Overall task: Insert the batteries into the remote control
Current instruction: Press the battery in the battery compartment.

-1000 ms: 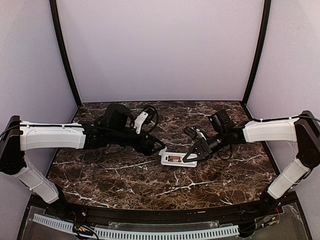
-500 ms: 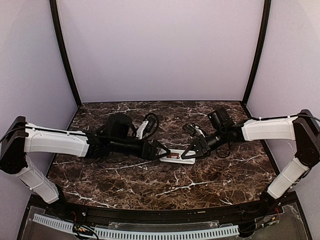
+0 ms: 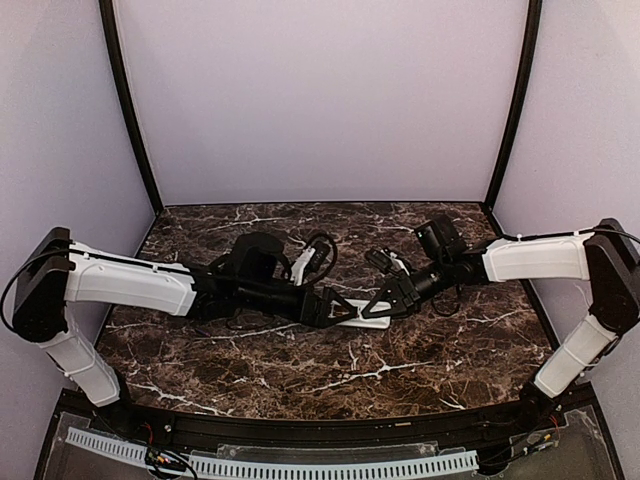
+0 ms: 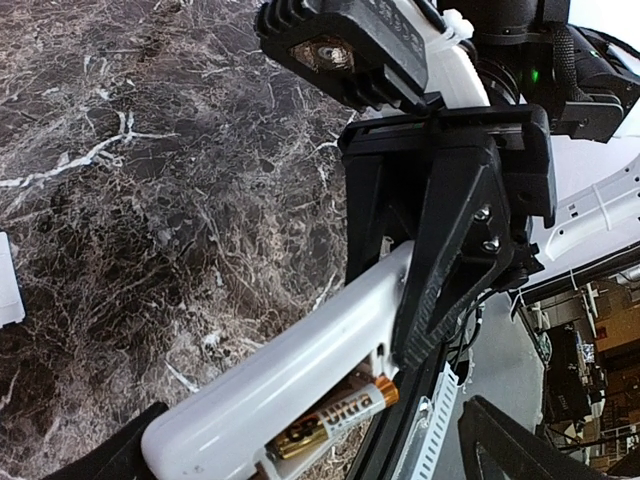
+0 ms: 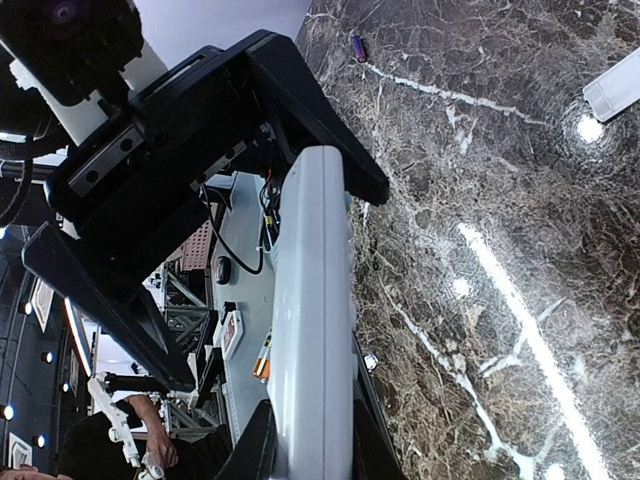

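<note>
Grips the remote control (image 3: 368,316) in the right gripper (image 3: 381,305), closed on one end of the slim white body, near the middle of the marbled table (image 3: 250,365). Holds the left gripper (image 3: 342,310) open at the remote's other end, with one black finger on either side of it and, in the wrist views, a clear gap to at least one of them. Shows a gold-banded battery (image 4: 333,420) lying in the recessed compartment, and a small loose white cover piece (image 5: 622,86) flat on the table, well apart from the remote.
</note>
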Controlling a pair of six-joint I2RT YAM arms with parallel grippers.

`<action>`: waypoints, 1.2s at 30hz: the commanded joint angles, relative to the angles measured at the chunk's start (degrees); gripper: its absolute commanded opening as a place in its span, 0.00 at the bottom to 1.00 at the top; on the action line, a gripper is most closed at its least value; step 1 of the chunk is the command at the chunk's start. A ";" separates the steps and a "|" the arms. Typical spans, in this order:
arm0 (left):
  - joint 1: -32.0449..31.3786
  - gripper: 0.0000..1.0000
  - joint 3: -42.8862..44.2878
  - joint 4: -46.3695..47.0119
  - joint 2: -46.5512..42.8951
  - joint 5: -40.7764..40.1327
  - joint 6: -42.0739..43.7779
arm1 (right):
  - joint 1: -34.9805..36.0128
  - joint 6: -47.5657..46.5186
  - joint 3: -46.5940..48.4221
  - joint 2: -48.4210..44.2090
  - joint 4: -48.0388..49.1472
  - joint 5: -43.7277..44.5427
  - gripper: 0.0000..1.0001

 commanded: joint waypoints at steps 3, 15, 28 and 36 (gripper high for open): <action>-0.72 0.98 2.08 -0.56 1.00 -0.04 0.47 | -0.24 0.30 1.05 0.66 1.80 -0.42 0.00; -0.92 0.95 4.09 -2.94 2.30 -0.72 1.64 | -0.25 0.37 0.92 0.75 1.65 -0.21 0.00; -1.07 0.85 4.89 -4.15 3.33 -0.64 2.49 | -0.24 0.34 0.92 0.66 1.63 -0.40 0.00; -1.07 0.77 5.04 -4.57 3.11 -1.28 2.83 | -0.31 0.18 0.87 0.41 1.54 -0.49 0.00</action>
